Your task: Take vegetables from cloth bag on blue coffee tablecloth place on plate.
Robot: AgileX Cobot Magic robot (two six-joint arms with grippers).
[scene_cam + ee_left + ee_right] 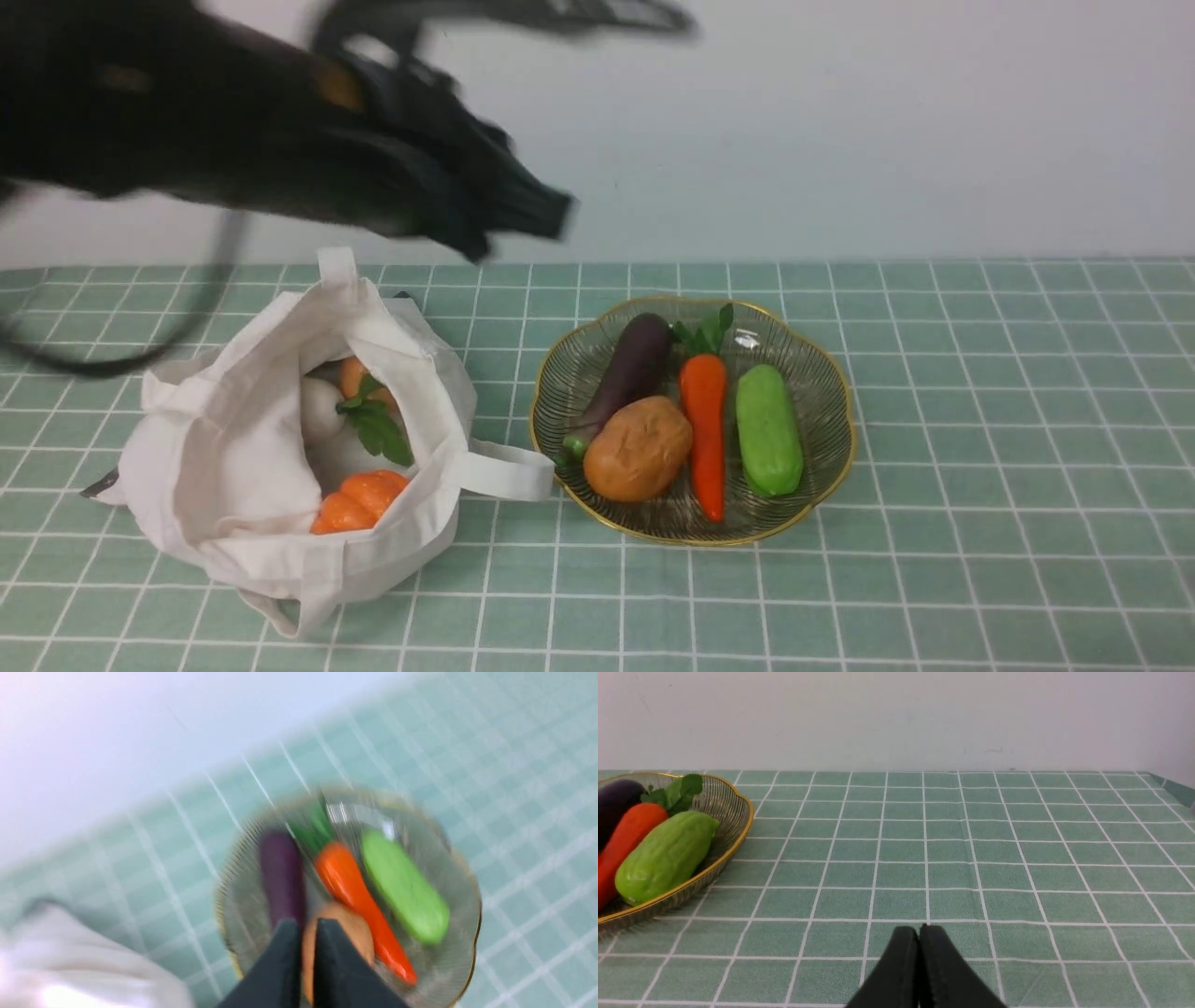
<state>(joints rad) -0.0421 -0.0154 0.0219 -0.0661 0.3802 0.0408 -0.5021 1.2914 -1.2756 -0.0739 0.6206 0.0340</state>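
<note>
A: Vegetables [373, 487] are split between two places, it seems?

B: Yes. A potato [639, 448], eggplant [630, 369], carrot [705, 425] and green gourd [768, 429] are laid side by side in the plate [826, 369]. A pumpkin [344, 515], a white bulb [319, 411] and a leafy orange piece [355, 375] lie in the cloth bag [224, 439], which is slumped open on the tablecloth [980, 420] just beside it, so reaching in is made easy.

A: And the grippers?

B: The left gripper [308, 926] is seen blurred, raised between bag and plate, jaws drawn nearly together on nothing. The right gripper [919, 933] is closed and empty, low over bare cloth beside the plate, judged to be parked clear of the work.
</note>
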